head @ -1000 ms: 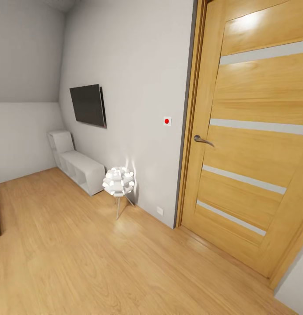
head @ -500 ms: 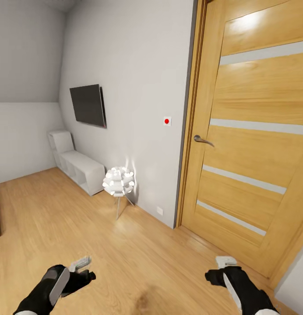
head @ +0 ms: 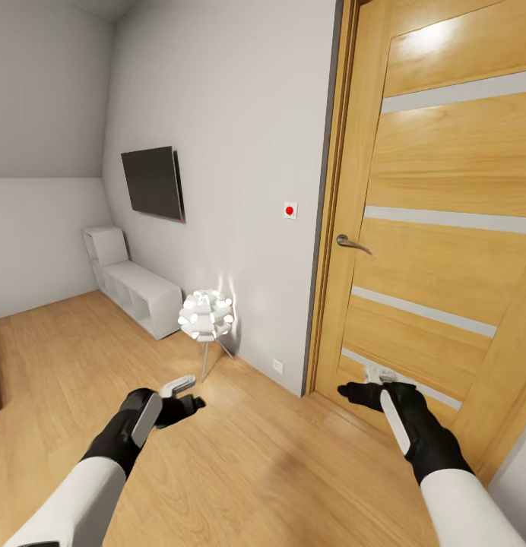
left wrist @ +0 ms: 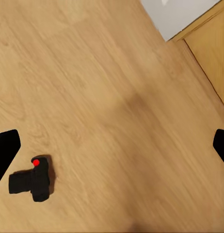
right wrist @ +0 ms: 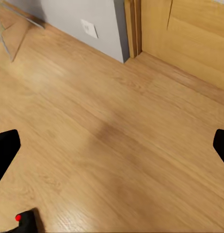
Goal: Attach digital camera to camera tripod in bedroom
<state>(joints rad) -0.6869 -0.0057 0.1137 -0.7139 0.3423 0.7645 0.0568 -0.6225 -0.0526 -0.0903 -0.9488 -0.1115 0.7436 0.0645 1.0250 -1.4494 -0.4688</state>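
The digital camera [left wrist: 33,180], small and black with a red button on top, lies on the light wood floor in the left wrist view. Its corner with the red button also shows at the edge of the right wrist view as the digital camera [right wrist: 25,221]. My left gripper [head: 188,391] hangs open above the floor, nothing between its fingers [left wrist: 5,154]. My right gripper [head: 367,382] is also open and empty, held out near the wooden door, its fingers [right wrist: 5,148] spread wide. The camera tripod is out of view.
A wooden door [head: 438,243] with a metal handle [head: 351,243] stands at the right. A white flower-shaped lamp [head: 206,317] on thin metal legs stands by the grey wall. White cube shelves [head: 137,292] and a wall TV [head: 153,182] lie further left.
Both arms came up into the head view from below and reached forward over the floor. The camera has not moved.
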